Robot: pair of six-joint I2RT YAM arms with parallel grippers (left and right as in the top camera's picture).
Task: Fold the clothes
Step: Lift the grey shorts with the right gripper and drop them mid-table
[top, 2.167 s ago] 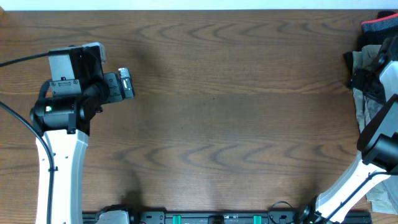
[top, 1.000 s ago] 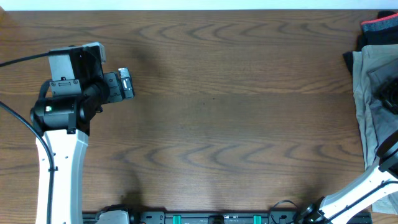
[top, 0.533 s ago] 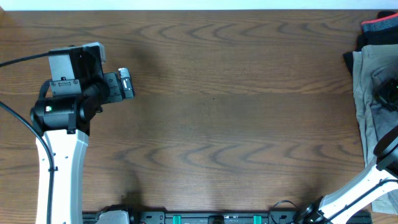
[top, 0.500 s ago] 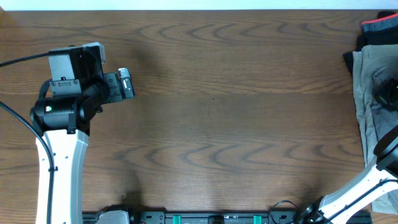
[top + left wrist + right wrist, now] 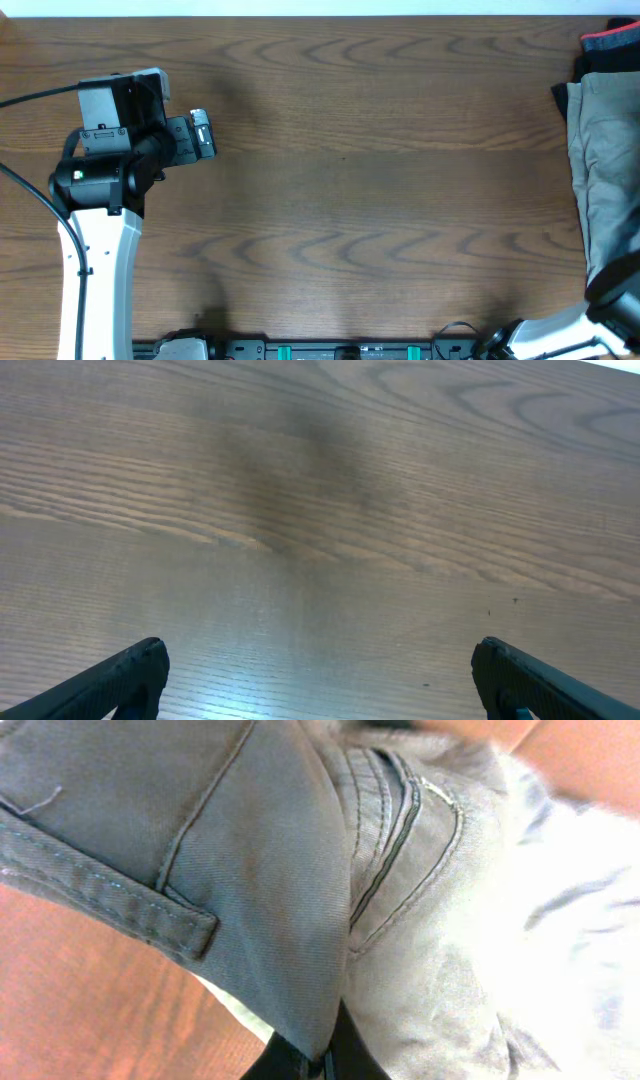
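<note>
Slippage worries me: my right gripper [image 5: 325, 1065] pinches just a thin fold of the crumpled grey cotton trousers [image 5: 598, 170], bunched at the right edge of the brown wooden table [image 5: 380, 180]. Left gripper [image 5: 320, 680] hangs wide open.

No legible text, number or brand in any view. Pale patch [image 5: 200, 131] on top of the left gripper [image 5: 204, 135], seen from overhead: too small to read. Trousers [image 5: 270, 870], close up in the right wrist view: nothing readable on them.
</note>
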